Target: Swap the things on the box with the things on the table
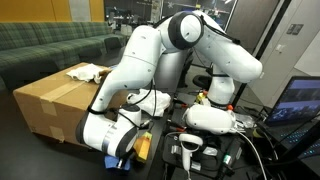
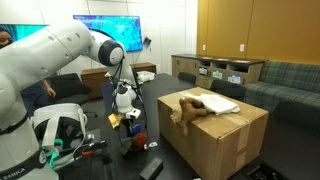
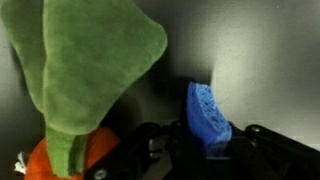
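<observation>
In the wrist view a blue sponge (image 3: 205,108) stands on edge on the black table (image 3: 265,60), with my gripper (image 3: 207,138) shut on its lower part, a dark finger on each side. Just left of it lies a plush carrot with big green leaves (image 3: 85,60) and an orange body (image 3: 50,160). In both exterior views the gripper (image 1: 125,145) (image 2: 128,108) is low over the table beside the box (image 1: 50,105) (image 2: 225,140). On the box lie a white cloth (image 1: 87,71) (image 2: 222,104) and a brown plush toy (image 2: 188,108).
A green striped sofa (image 1: 50,42) stands behind the box. A white VR headset (image 1: 210,118) and cables (image 1: 250,150) crowd the table. A yellow object (image 1: 143,148) sits close by the gripper. Monitors (image 1: 300,100) stand at the edge.
</observation>
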Tool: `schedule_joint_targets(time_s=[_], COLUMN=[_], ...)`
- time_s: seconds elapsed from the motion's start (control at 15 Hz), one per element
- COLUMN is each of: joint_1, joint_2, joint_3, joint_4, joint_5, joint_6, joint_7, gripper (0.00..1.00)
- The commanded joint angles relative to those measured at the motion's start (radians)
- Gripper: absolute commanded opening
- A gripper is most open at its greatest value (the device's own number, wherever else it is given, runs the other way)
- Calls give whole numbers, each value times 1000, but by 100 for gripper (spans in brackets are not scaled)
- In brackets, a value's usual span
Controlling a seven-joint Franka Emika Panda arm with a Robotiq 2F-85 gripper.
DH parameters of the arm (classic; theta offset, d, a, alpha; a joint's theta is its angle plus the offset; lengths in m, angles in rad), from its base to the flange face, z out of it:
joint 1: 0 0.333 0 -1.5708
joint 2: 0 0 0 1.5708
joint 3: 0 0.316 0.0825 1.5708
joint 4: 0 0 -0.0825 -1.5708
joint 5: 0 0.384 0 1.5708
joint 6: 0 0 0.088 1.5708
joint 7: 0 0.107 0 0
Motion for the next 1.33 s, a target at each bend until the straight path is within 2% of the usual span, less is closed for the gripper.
schedule_joint_targets(time_s=[0.0,0.27,0.33,0.6,0.73,1.0,1.27], joint_1=[-4,2,-37,-73,-114,-226,-333], joint_2=[-54,-160,-184,-334,-407,-521,-566], joint_3=[32,81,148,248,295,373,384], joint_4=[-48,-129,-168,-223,-228,-185,-75], joint_5=[13,23,-52,-20,1,60,115], joint_6=[46,115,163,295,333,369,383], joint_7=[-17,-14,47,35,7,-85,-202], gripper=[3,3,3,3,3,3,3])
